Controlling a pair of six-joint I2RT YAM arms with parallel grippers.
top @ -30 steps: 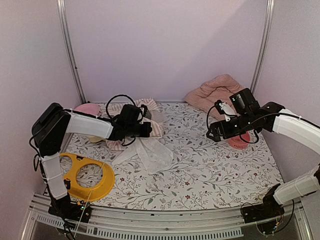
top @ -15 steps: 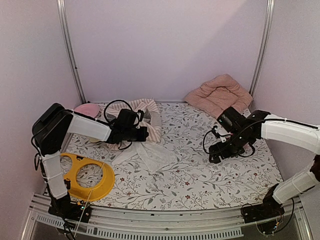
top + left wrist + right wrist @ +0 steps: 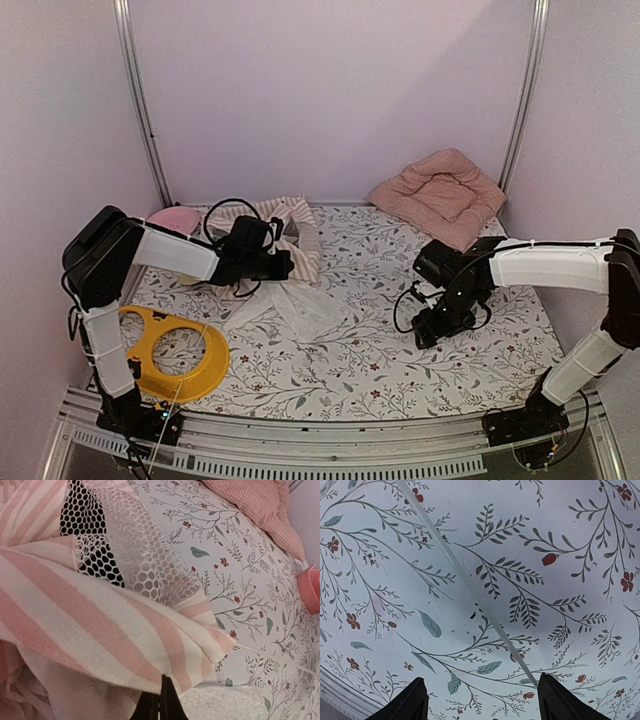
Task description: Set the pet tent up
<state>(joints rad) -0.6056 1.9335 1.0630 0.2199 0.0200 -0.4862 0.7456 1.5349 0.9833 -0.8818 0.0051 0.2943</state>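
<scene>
The pet tent [image 3: 285, 222] lies collapsed at the back left, pink-and-white striped, with its sheer white curtain [image 3: 300, 305] spread toward the front. My left gripper [image 3: 284, 264] is shut on a fold of the striped fabric [image 3: 100, 630]; its closed fingertips [image 3: 161, 705] show under the cloth, with the mesh [image 3: 145, 570] above. My right gripper [image 3: 424, 335] is open and empty, low over the floral cloth. In the right wrist view a thin white pole [image 3: 470, 587] lies flat, running diagonally down toward the right finger [image 3: 560, 700] of the gripper [image 3: 482, 700].
A pink checked cushion [image 3: 440, 195] leans in the back right corner. A yellow ring-shaped piece [image 3: 170, 350] lies at the front left. A pink dish [image 3: 172, 217] sits at the back left. Another pink dish [image 3: 310, 587] shows in the left wrist view.
My right arm has swung down and toward the front, from near the right pink dish to low over the cloth. My left gripper has drawn the tent fabric slightly left.
</scene>
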